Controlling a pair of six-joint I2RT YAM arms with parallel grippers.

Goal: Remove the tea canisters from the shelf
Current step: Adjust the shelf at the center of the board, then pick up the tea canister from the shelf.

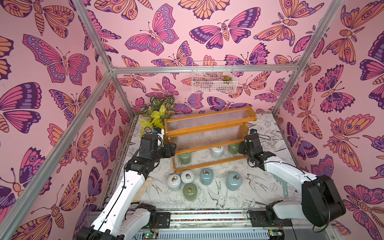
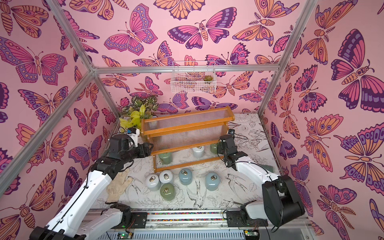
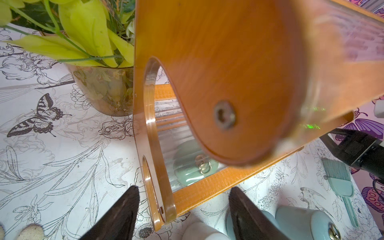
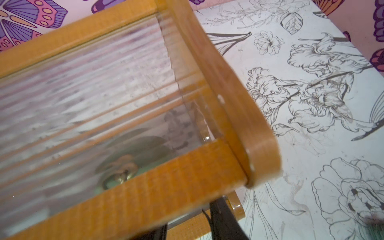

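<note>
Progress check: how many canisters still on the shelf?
3, all on the shelf bottom tier: left green canister, white canister right of centre, right green canister. Ribbed tiers may hide more.

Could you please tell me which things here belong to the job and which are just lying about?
Job: orange-brown wooden stepped shelf; three glossy ceramic tea canisters on its lowest tier, five more on the table.
Lying about: glass vase of leaves; white wire basket; cream fabric glove; teal brush.

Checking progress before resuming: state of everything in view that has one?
shelf: upright, top two tiers empty
tea canisters on shelf: three, bottom tier, lids on
tea canisters off shelf: five, upright, lids on
left gripper: open, by shelf's end
right gripper: open, by shelf's other end
</note>
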